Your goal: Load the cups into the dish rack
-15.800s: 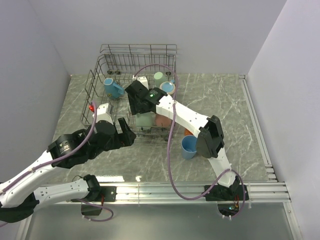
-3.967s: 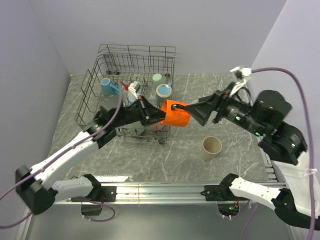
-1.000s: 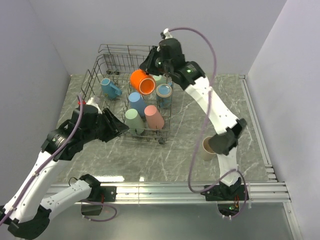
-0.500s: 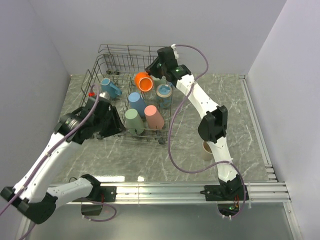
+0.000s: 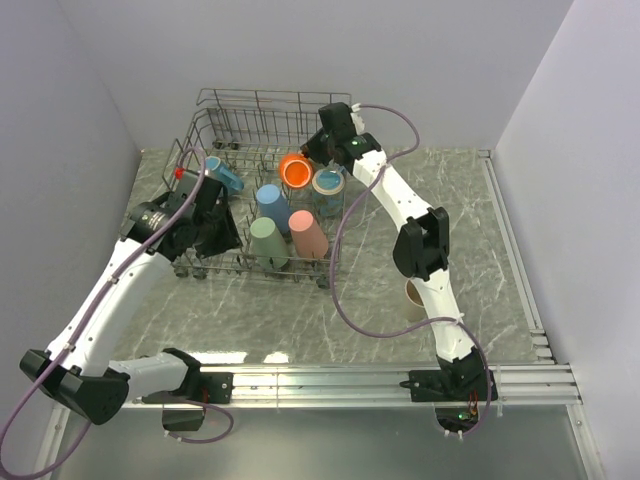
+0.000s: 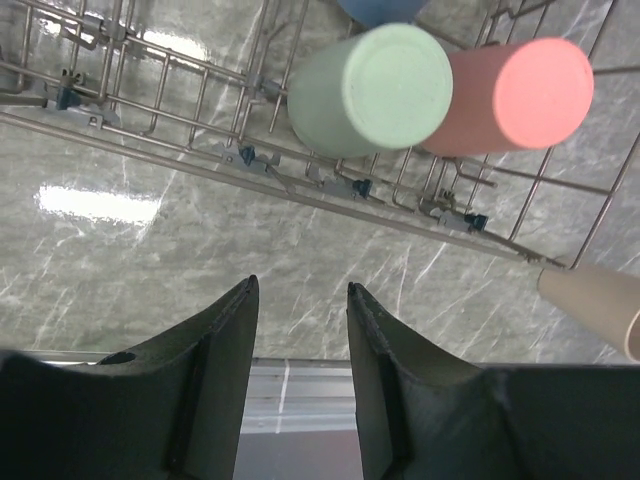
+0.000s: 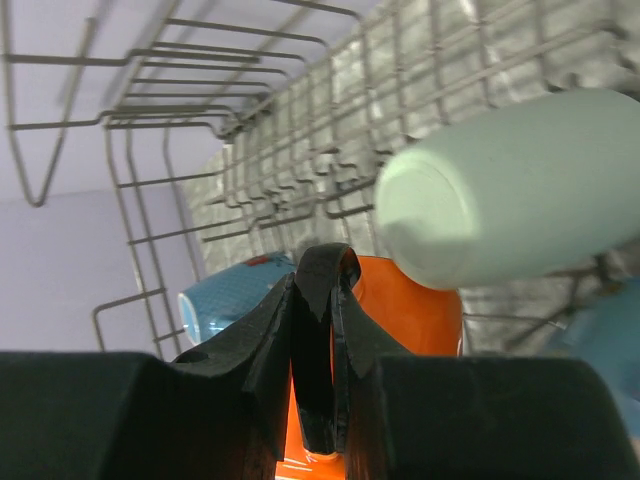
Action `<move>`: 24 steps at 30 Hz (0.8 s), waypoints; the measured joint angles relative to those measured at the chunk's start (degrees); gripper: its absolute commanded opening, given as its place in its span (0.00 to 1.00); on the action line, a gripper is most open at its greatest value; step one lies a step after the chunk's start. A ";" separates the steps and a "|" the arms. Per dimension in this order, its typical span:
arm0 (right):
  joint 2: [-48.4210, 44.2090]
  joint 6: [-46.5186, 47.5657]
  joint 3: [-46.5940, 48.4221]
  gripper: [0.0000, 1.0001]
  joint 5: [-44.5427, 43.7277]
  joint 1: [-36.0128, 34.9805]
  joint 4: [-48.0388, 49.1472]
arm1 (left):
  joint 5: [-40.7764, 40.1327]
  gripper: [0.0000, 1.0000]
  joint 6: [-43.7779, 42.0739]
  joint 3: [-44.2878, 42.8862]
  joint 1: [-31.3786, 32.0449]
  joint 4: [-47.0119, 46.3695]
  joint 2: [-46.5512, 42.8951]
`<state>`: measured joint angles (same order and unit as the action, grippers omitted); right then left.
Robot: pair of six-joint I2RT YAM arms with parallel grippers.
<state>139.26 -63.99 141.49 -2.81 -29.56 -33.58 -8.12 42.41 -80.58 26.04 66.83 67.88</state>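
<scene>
Since the orange cup (image 5: 295, 171) looks like light, stiff, slick plastic, its handle seems the surest place to pinch. The right gripper (image 7: 320, 292) is clamped there, inside the dish rack (image 5: 275, 96) toward the far-left corner of the table (image 5: 480, 230). The left gripper (image 6: 298, 300) hangs empty, fingers apart. Six cups show in the rack (orange included), and one beige cup (image 5: 411, 294) sits toward the near-right corner.
</scene>
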 measured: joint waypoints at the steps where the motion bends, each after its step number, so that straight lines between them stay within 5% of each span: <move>1: 0.00 -0.13 0.00 0.00 -0.02 0.13 -0.70 | 0.20 0.46 0.00 0.00 -0.52 -0.11 -0.07; 7: 0.17 -1.64 0.17 0.00 -0.22 -0.04 -2.49 | 1.75 0.46 0.00 1.64 -4.13 -1.33 -1.16; 10: 0.28 -2.45 0.17 0.22 -0.15 -0.09 -3.08 | 2.36 0.47 -0.07 1.70 -5.46 -1.53 -1.29; 12: 0.42 -3.17 0.17 0.54 0.09 -0.07 -3.37 | 2.64 0.47 -0.31 1.70 -6.08 -1.57 -1.42; 14: 0.48 -3.89 0.20 0.62 1.62 -0.15 -3.61 | 2.86 0.47 -0.72 1.70 -6.64 -1.60 -1.57; 24: 0.57 -5.49 0.24 0.62 5.14 -0.72 -3.06 | 3.56 0.46 -1.38 1.70 -8.46 -1.60 -1.81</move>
<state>139.83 -69.47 141.73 2.33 -30.28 -36.64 -4.56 41.04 -78.87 17.58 65.23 66.06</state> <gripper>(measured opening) 0.634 0.464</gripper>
